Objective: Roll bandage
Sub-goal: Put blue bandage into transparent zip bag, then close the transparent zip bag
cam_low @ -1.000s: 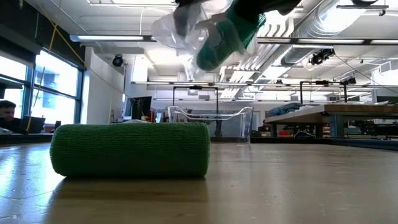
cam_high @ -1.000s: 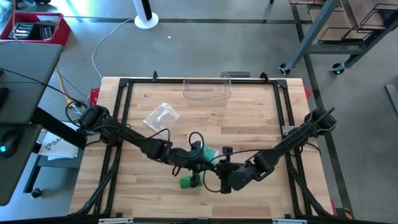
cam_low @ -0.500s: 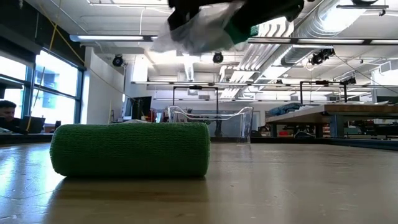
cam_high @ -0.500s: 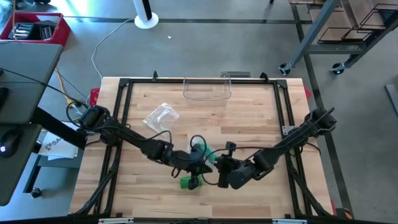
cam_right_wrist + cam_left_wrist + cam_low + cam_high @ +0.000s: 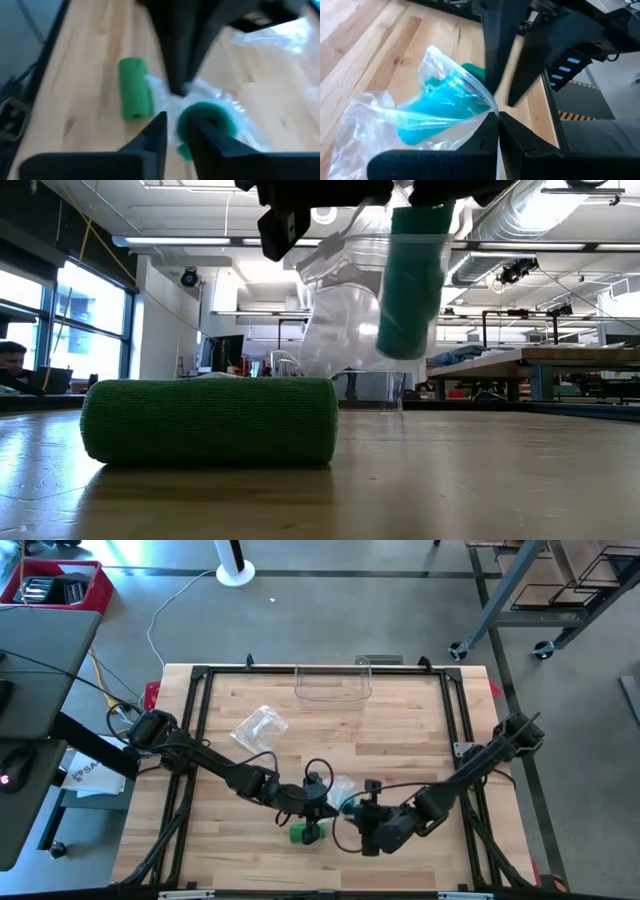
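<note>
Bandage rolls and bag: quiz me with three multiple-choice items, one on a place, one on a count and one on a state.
1. Where is the green roll?
A. lying on the table
B. held in the air
C. in the clear bin

2. How many bandage rolls show?
A. one
B. two
C. three

3. The left gripper is:
A. open and empty
B. shut on the plastic bag
C. shut on the green roll

Answers:
1 A: the low view shows it resting on the wood.
2 B: there is the green roll, plus a teal roll inside the bag.
3 B: the left wrist view shows it pinching the bag's edge.
</note>
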`<state>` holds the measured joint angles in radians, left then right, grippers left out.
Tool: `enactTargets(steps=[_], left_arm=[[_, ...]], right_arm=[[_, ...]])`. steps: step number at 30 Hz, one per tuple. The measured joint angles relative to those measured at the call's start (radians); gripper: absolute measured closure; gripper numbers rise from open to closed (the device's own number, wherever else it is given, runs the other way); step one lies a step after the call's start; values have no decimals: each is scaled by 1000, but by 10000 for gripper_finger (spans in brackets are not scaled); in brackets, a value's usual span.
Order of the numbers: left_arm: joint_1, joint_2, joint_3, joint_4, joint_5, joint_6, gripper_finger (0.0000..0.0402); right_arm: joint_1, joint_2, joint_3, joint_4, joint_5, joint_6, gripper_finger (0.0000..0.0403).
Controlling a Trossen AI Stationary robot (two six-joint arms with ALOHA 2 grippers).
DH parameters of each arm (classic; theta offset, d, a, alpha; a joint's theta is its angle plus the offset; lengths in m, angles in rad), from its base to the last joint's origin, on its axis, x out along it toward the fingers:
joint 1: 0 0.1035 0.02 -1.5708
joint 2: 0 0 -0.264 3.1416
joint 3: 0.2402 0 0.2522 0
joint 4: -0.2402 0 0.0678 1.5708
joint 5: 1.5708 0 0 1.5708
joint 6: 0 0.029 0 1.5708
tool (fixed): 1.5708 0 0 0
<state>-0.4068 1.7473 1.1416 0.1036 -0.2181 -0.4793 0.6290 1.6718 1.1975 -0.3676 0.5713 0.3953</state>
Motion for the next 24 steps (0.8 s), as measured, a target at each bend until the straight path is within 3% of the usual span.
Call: enactTargets(steps=[5, 9, 13, 20, 24], left_arm=[[1, 0, 0, 6, -5, -1, 401], [1, 0, 0, 9, -6, -13, 401], [1, 0, 0, 36, -8, -15, 401], [6, -2, 0, 61, -2, -16, 401], [12, -2, -1, 66, 10, -18, 401]], right_arm=[[16, 0, 0, 7, -95, -147, 253], [27, 15, 0, 11, -68, -307, 217], [21, 63, 0, 45, -33, -426, 215], [11, 152, 0, 120, 182, -471, 234], [11, 182, 0, 202, 218, -549, 253]])
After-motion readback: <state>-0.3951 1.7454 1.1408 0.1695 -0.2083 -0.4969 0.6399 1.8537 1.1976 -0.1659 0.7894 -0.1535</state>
